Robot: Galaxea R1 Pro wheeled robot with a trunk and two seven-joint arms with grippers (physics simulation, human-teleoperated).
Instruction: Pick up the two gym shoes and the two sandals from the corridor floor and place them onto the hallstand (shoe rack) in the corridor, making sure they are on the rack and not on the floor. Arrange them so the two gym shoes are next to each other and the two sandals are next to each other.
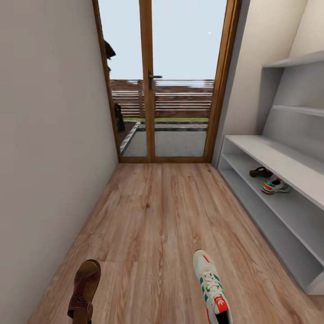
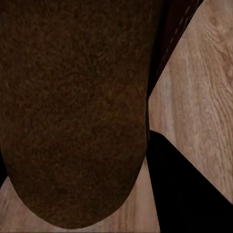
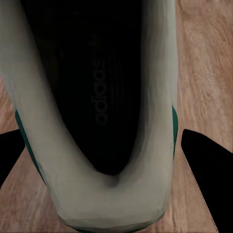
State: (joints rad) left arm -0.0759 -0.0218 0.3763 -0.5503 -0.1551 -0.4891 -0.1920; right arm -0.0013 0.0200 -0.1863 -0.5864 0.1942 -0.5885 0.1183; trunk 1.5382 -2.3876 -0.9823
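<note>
Two shoes, one sandal (image 1: 260,172) and one sneaker (image 1: 275,186), lay on the rack (image 1: 288,164); my grippers' states I could not tell, beside second sandal (image 1: 84,284) and sneaker (image 1: 211,284), seemingly carried.

The word "adidas" stands on the dark insole (image 3: 99,92) inside the sneaker (image 3: 145,97). No other text can be read.

Bright daylight enters through the glass door (image 1: 175,81) — soft shadows, wide-angle stretching (edges), wrist views blurry and dim.
</note>
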